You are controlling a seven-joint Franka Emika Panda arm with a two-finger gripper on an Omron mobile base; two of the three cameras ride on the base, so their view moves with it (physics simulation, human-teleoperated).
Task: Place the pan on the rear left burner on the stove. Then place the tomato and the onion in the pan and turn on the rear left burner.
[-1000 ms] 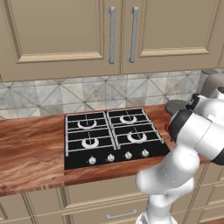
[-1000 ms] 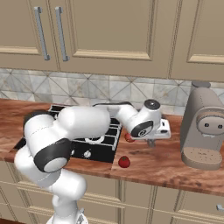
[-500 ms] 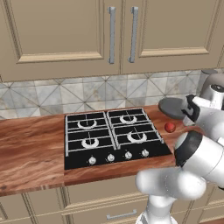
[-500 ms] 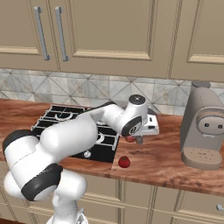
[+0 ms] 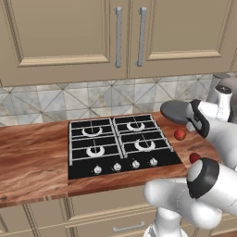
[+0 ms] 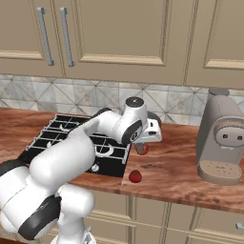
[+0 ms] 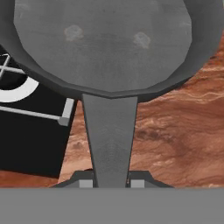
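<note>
The tool (image 7: 112,183) appears clamped on the flat handle of the pan (image 7: 103,43), a rigid, fairly heavy dark grey dish held just right of the stove (image 5: 120,146) over the bench (image 5: 32,152), its handle the natural grip.

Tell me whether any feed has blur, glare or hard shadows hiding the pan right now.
Left base view: sharp, flat lighting, the round dark grey pan partly behind the white arm. Right base view: equally crisp, no glare on the wooden counter. Hand view: pan fills the top, its grain looks coarse up close, only a faint shadow beneath.
</note>
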